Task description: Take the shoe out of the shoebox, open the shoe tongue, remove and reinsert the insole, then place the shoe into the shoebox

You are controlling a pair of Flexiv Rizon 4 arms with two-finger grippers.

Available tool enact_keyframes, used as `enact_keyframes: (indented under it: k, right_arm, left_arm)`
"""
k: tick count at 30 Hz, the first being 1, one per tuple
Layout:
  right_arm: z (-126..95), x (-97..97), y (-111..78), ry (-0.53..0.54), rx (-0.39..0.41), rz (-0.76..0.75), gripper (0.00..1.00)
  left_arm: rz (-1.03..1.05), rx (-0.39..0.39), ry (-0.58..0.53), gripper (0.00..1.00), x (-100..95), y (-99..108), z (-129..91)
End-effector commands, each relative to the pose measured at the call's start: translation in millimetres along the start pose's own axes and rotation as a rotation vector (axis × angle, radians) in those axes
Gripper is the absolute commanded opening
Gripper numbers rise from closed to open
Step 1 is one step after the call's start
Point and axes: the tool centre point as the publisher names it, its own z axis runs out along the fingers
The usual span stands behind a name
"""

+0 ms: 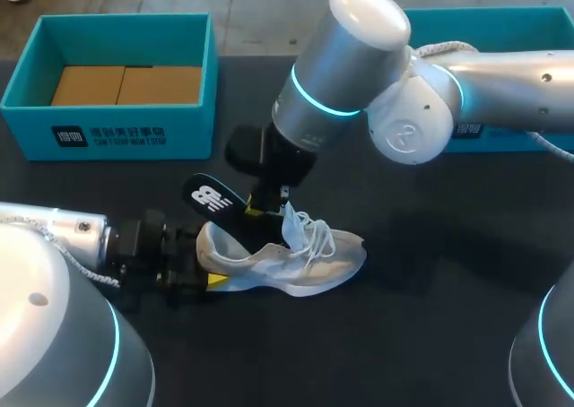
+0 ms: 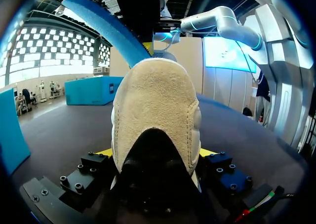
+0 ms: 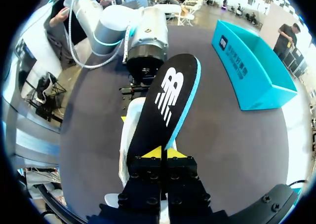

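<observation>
Two grippers, both full?

Yes. The left gripper (image 1: 204, 260) is clamped on the shoe's (image 1: 296, 259) heel, one finger on each side. Its own wrist view shows a yellow tip (image 2: 105, 153) at either flank of the heel. The right gripper (image 1: 259, 208) is pinched on the side edge of the insole (image 1: 211, 199), its tips (image 3: 153, 153) almost together.

Where is the shoe?

Out on the table (image 1: 430, 317), in front of the box (image 1: 108, 134), with its toe toward the right. I cannot tell whether the sole rests on the table or hangs just above it.

And the insole?

It slants over the heel. Its front end is inside the shoe.

What do the views add to each other?

Only the head view shows the laces (image 1: 314, 232) and the toe. The left wrist view is filled by the heel, with the insole's blue underside (image 2: 106, 31) above it. The right wrist view shows the insole's black top face (image 3: 165, 105), with most of the shoe hidden beneath it. The right arm covers much of the second box (image 1: 489, 17).
</observation>
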Motion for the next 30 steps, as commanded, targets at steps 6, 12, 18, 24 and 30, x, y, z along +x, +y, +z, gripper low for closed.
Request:
enact_keyframes:
  k: [6, 12, 18, 24, 30]
  right_arm:
    - [14, -0.4, 7.2, 0.037, -0.029, -0.017, 0.0]
    - [9, 0.8, 7.7, 0.057, -0.028, -0.026, 0.33]
    - [0, 0.7, 8.6, 0.114, -0.071, -0.043, 0.42]
    - [-1, -2.5, 8.1, 0.228, -0.148, -0.051, 0.42]
    - [6, -3.6, 15.6, 0.327, -0.178, -0.027, 0.43]
  left_arm:
    - [0.0, -0.001, -0.001, 0.0, 0.4, -1, 1]
    - [0.0, -0.001, -0.001, 0.0, 0.4, -1, 1]
    - [0.0, -0.001, -0.001, 0.0, 0.4, -1, 1]
    - [0.0, -0.001, -0.001, 0.0, 0.4, -1, 1]
    - [0.0, -0.001, -0.001, 0.0, 0.4, -1, 1]
